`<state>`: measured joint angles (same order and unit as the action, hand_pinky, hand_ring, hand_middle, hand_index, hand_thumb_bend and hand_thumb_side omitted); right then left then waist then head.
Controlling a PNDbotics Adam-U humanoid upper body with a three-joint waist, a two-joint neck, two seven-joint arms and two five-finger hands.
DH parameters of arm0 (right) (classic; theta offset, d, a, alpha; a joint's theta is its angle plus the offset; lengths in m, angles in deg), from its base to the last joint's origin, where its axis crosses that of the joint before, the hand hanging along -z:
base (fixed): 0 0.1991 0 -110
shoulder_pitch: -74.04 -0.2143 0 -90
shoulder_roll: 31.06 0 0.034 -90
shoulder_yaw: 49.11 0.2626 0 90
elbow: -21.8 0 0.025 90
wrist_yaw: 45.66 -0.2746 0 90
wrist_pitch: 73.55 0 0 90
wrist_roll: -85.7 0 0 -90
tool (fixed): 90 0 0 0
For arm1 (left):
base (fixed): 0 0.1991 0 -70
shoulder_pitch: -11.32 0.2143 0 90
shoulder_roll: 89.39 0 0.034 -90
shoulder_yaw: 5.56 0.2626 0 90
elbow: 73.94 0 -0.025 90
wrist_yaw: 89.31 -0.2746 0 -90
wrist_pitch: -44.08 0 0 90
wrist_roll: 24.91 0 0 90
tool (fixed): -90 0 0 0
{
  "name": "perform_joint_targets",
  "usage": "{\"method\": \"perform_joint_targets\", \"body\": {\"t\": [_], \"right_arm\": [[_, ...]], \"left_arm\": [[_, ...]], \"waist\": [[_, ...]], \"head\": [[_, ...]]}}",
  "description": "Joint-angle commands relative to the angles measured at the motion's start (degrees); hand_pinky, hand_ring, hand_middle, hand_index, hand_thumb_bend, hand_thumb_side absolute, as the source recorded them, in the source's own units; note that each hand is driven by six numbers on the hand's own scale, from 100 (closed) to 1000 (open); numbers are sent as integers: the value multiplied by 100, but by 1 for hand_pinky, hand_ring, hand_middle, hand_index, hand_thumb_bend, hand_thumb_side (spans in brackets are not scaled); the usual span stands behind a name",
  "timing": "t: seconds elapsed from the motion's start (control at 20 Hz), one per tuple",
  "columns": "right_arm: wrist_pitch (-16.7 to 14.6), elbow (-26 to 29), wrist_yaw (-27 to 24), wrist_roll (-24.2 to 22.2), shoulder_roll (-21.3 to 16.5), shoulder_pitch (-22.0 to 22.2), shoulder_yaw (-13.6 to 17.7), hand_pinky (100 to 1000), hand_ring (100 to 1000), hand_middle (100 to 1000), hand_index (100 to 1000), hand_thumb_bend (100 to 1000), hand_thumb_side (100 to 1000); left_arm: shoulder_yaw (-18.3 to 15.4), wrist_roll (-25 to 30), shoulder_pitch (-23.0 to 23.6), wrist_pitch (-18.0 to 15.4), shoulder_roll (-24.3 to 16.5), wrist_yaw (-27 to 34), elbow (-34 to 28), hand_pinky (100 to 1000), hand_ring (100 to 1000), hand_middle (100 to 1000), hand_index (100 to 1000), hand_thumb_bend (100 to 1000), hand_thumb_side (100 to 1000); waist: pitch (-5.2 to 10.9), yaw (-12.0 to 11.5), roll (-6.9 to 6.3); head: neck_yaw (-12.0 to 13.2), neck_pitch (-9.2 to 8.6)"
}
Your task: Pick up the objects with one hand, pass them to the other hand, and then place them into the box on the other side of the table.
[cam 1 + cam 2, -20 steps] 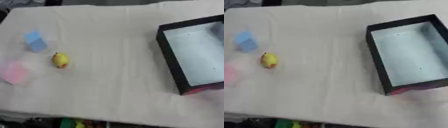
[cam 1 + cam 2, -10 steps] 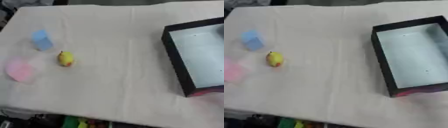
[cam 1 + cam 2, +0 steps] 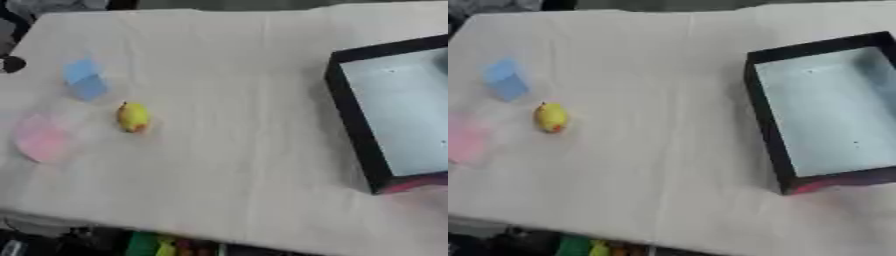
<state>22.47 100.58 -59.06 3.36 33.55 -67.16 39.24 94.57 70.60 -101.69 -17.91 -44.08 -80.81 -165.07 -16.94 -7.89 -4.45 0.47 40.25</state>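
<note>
Three small objects lie on the left of the cloth-covered table (image 3: pixel 227 100). A light blue block (image 3: pixel 86 80) is farthest back, a yellow rounded thing with a reddish end (image 3: pixel 133 117) sits just right of centre-left, and a flat pink piece (image 3: pixel 41 141) lies nearest the left edge. A black-walled box (image 3: pixel 829 112) with a pale grey-blue floor stands on the right side, nothing inside it. Only the tip of my left hand shows, in the left eye view.
The table's front edge runs along the bottom, with dark clutter and green and yellow bits (image 3: pixel 149 245) below it. The dark round tip of my left hand shows at the far left edge. Red shows on the box's near corner (image 3: pixel 815 186).
The whole picture has shifted right, so the camera has moved. The objects and box keep their places relative to each other.
</note>
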Motion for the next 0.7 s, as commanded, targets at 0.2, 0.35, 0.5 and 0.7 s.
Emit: {"method": "perform_joint_targets", "body": {"t": [0.2,0.35,0.5,0.7], "right_arm": [[45,105,-93,251,-510,-97,266,878,851,881,885,100,482],[23,88,-95,370,-706,-76,330,878,849,879,884,100,470],[-1,81,-77,431,-811,-23,349,877,848,878,883,100,470],[1,65,-75,446,-834,34,344,876,846,876,882,100,479]], "left_arm": [[46,590,156,486,-388,-315,-122,962,922,847,882,772,427],[106,894,173,566,-418,-528,-56,959,921,844,880,781,413],[173,1179,196,616,-443,-798,67,957,921,842,876,777,396],[217,1553,153,606,-384,-1144,286,958,922,841,873,764,361]], "waist": [[211,6,93],[205,16,105],[198,5,104],[195,-35,98]], "head": [[1,59],[28,68],[63,78],[139,81]]}}
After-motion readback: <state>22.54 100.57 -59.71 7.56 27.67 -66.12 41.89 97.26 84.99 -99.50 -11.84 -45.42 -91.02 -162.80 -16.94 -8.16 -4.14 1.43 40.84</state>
